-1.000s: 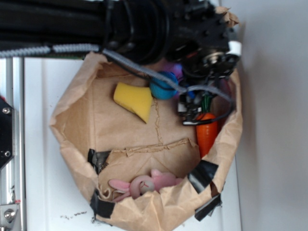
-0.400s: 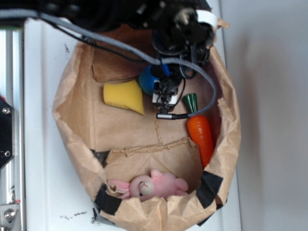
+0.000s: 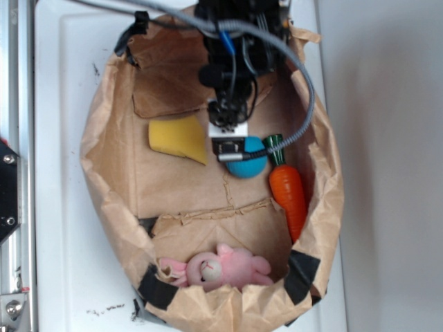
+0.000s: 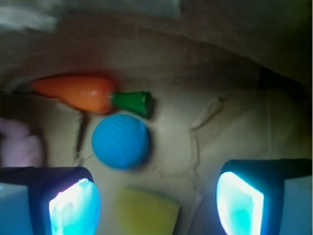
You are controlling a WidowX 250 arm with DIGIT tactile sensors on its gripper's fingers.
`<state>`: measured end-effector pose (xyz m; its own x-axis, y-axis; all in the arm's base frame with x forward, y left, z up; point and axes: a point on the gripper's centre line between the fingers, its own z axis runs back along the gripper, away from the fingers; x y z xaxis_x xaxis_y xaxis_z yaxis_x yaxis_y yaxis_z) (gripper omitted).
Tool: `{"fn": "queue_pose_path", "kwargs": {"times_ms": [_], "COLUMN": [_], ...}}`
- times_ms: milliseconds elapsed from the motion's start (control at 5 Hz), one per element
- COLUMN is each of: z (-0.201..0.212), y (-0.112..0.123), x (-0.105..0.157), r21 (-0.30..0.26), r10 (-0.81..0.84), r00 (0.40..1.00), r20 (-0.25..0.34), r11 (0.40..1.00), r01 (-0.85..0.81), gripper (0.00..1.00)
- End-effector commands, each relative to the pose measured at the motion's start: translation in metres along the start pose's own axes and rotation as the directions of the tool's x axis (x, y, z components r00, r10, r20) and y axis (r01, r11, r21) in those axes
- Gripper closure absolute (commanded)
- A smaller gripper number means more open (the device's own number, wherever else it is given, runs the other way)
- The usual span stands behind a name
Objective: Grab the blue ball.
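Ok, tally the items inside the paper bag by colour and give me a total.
Blue: 1, the blue ball
Yellow: 1, the foam wedge
Orange with a green top: 1, the toy carrot
Pink: 1, the plush toy
Total: 4

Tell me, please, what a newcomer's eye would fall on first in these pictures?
Probably the blue ball on the floor of the brown paper bag, beside the orange carrot. The open gripper hangs above it, and a pink bunny lies at the bag's near end.
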<state>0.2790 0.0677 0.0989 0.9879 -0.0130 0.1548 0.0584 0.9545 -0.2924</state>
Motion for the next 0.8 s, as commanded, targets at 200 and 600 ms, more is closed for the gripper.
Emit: {"fn": "queue_pose_path", "kwargs": {"times_ms": [200, 600], "z": [0.018, 0.014], "y": [-0.004, -0.016], "x": [-0.013, -0.026], "r21": [-0.018, -0.066], "r10": [-0.032, -0.055], "r00": [0.996, 0.998], "r20": [-0.079, -0.006], "r11": [0.999, 0.996], "r01": [0.031, 0.054], "gripper": [0.0, 0.0]}}
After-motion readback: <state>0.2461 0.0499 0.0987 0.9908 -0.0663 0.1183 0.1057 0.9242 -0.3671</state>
